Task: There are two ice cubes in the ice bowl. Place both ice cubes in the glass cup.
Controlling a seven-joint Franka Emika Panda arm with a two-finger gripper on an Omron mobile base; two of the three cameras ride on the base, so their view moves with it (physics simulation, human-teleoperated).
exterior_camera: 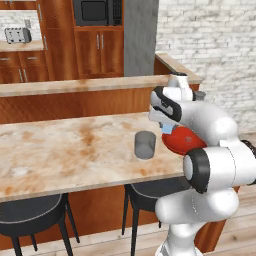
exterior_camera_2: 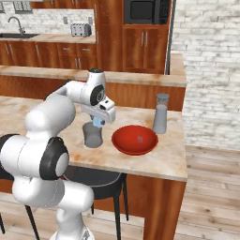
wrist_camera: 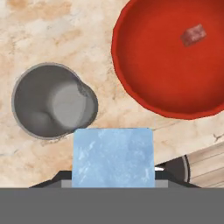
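The gripper pinches one ice cube by its flat sides off to the side of the glass cup. The cube looks light, hard and slippery. The other cube lies in the red bowl

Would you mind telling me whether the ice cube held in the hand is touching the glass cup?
Apart. In the left base view the ice cube hangs off to the side of the glass cup.

Your arm bends up and reaches forward | your gripper points down, above the counter | its fingers are closed on an ice cube, held up in the air
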